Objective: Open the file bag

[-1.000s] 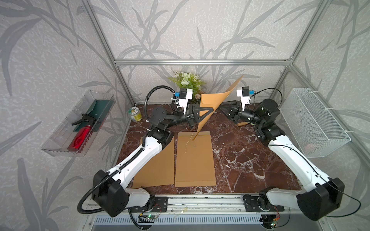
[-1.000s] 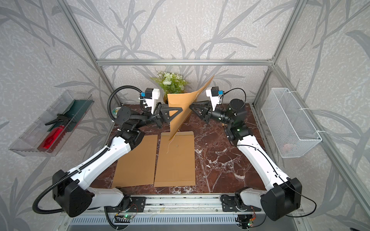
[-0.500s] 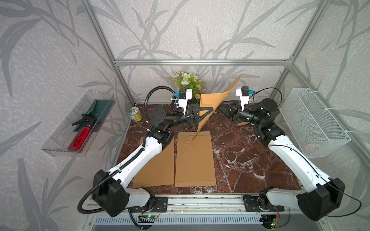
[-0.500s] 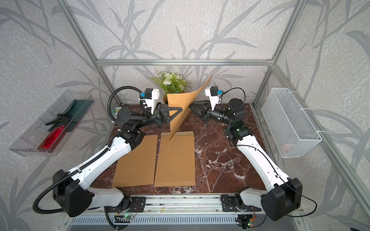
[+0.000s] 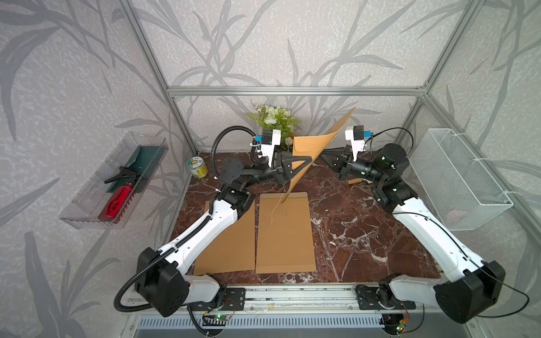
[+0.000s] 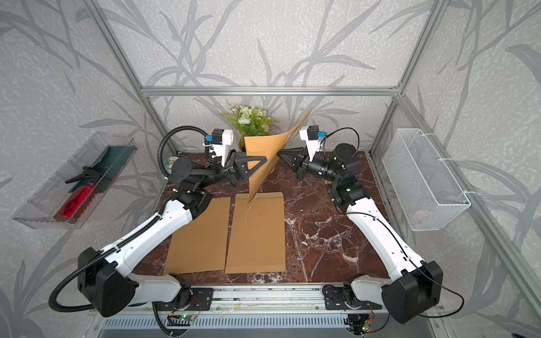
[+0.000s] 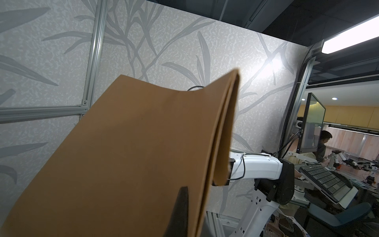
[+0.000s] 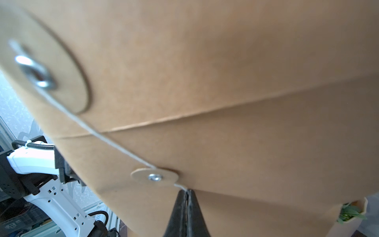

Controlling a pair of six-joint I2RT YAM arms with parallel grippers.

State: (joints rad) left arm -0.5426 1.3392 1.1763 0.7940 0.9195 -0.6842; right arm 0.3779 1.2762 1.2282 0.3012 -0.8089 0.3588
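Brown bag (image 5: 313,143) is held upright over the table (image 5: 366,222), clamped by the left gripper (image 5: 306,161). Its string (image 8: 114,146) is pinched by the closed right gripper (image 8: 187,195), just beside the lower button (image 8: 154,177). Unwinding seems hardly begun; the flap is not yet lifted

No legible text or labels

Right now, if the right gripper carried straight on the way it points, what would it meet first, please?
The file bag: the right gripper, shut on the string, sits at its brown face, seemingly almost touching.
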